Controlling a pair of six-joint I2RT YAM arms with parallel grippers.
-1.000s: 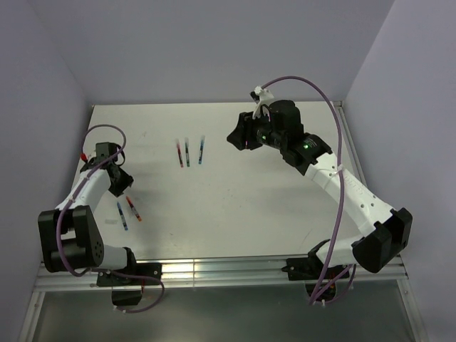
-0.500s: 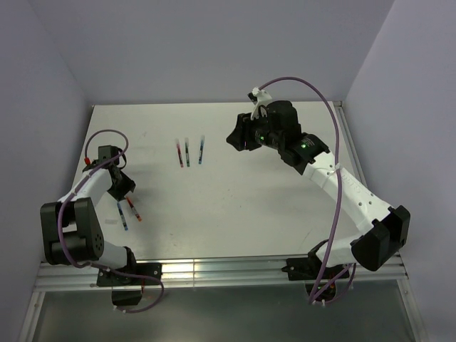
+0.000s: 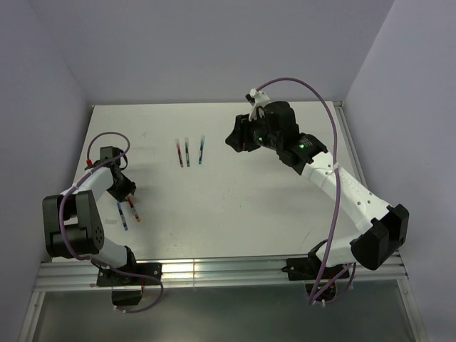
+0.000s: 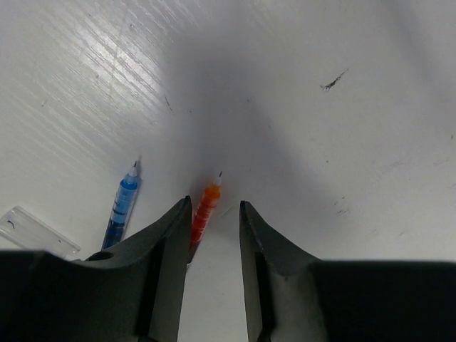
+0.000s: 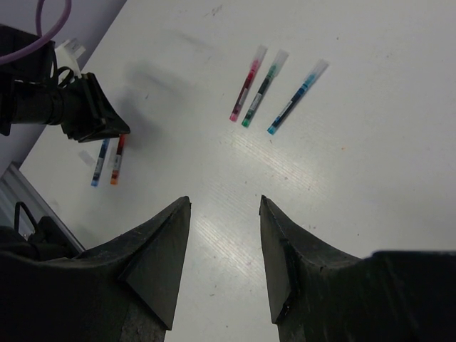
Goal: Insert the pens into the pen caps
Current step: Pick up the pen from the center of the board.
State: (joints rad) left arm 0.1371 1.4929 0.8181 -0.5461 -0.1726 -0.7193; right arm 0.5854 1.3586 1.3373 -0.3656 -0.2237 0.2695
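Left wrist view, reading left to right: a clear plastic piece, judged to be a loose pen cap, lies on the table well out to the left side of the left claw. The blue pen lies next, outside the left finger and apart from it, tip pointing away from the claw. The orange pen lies between the jaws, tip forward, close against the inner face of the left finger. Whether it touches that finger cannot be told. The left claw stands partly open with a visible gap on the right-hand side of the pen, so the pen is bracketed but not clamped, and it rests on the table. Both of these pens show bare tips and are therefore uncapped. In the right wrist view, the right claw is held above the table, jaws wide apart and holding nothing. Ahead of it and well apart lie three more pens side by side: the red pen, the green pen, then the second blue pen. Each has a pale, translucent end on the side away from the claw. Whether that end is a fitted cap is too small to tell. Progress assessment: no capping can be confirmed as done, and at least the two pens at the left claw remain to be capped. The step in hand appears to be the pick-up of the orange pen.
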